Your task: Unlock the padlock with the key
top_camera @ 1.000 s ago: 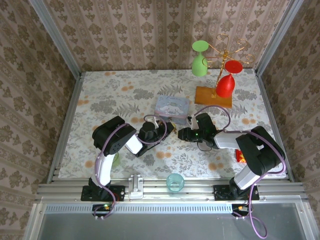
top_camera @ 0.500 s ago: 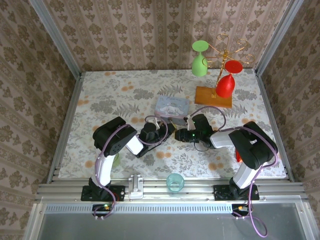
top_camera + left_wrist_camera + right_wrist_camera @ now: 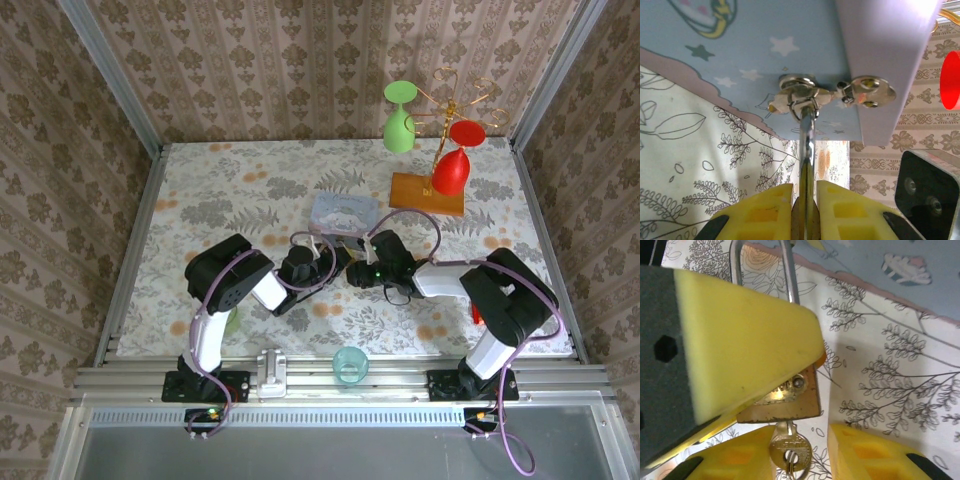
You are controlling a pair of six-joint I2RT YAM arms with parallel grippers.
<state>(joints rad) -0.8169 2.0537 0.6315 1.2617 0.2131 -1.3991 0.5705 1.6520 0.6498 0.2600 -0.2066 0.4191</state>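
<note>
In the right wrist view the brass padlock [image 3: 785,402] hangs under one yellow finger [image 3: 740,340] of my left gripper, its steel shackle [image 3: 790,270] rising behind it. The small key [image 3: 790,450] sits in the keyhole at the padlock's bottom. My right gripper [image 3: 802,435] is open, its fingers either side of the key. In the left wrist view my left gripper [image 3: 805,187] is shut on the padlock [image 3: 807,150], seen edge-on, its shackle reaching the metal latch [image 3: 800,95] of the pale blue tin box [image 3: 765,50]. From above, both grippers [image 3: 338,260] [image 3: 356,270] meet just before the tin box [image 3: 345,210].
A gold rack [image 3: 440,140] with a green and a red glass stands at the back right on a wooden base. A teal cup [image 3: 350,362] sits at the front edge. A red item [image 3: 478,312] lies by the right arm, a green one [image 3: 232,320] by the left.
My right gripper has come down a little beside the left gripper at the padlock. The left arm has barely moved.
</note>
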